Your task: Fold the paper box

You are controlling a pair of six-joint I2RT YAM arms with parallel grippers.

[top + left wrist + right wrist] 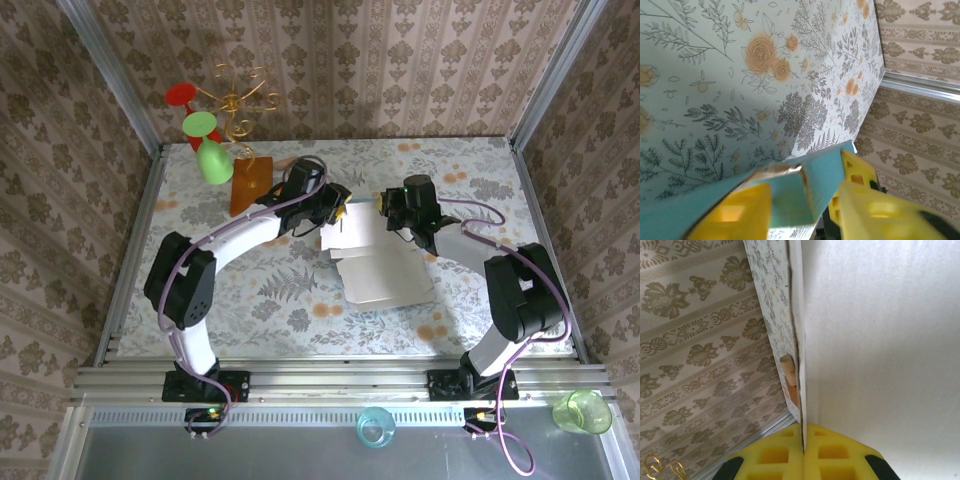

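At the middle of the desk (250,290), the paper box (385,275) lies mostly flat, white side up, with its far flap raised between the two arms. The right end effector (803,442) is pinched tight on that flap's thin edge. The left end effector (802,202) stands partly open, straddling a blue corner. The step in hand looks like raising the far wall; next, it likely needs creasing upright without tearing.

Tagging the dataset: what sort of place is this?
Probably a lab robot cell dressed as a room: aluminium frame, wallpaper-print walls, left arm and right arm bolted at the table edge.
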